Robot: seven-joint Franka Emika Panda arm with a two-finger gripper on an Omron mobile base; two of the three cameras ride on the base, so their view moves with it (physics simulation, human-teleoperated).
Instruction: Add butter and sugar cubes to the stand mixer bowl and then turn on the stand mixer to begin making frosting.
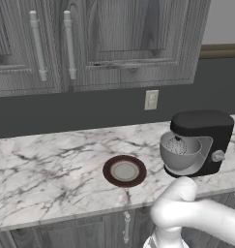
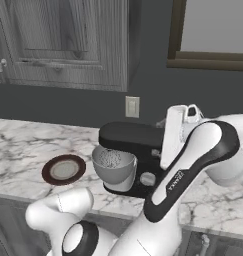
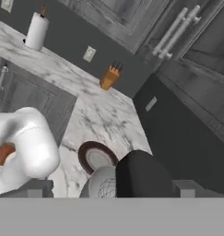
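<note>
Stand mixer (image 1: 202, 140) near counter (image 1: 51, 164) edge, plate (image 1: 124, 171) beside it

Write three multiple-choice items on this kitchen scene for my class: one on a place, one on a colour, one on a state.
1. Where is the plate relative to the stand mixer in the left base view?
A. left of it
B. on top of it
C. behind it

2. What colour is the stand mixer?
A. red
B. black
C. white

3. What is on the plate?
A. a loaf
B. a cup
C. nothing

Answers:
1 A, the plate lies to the mixer's left on the counter.
2 B, its body is glossy black.
3 C, its grey centre lies bare.
</note>
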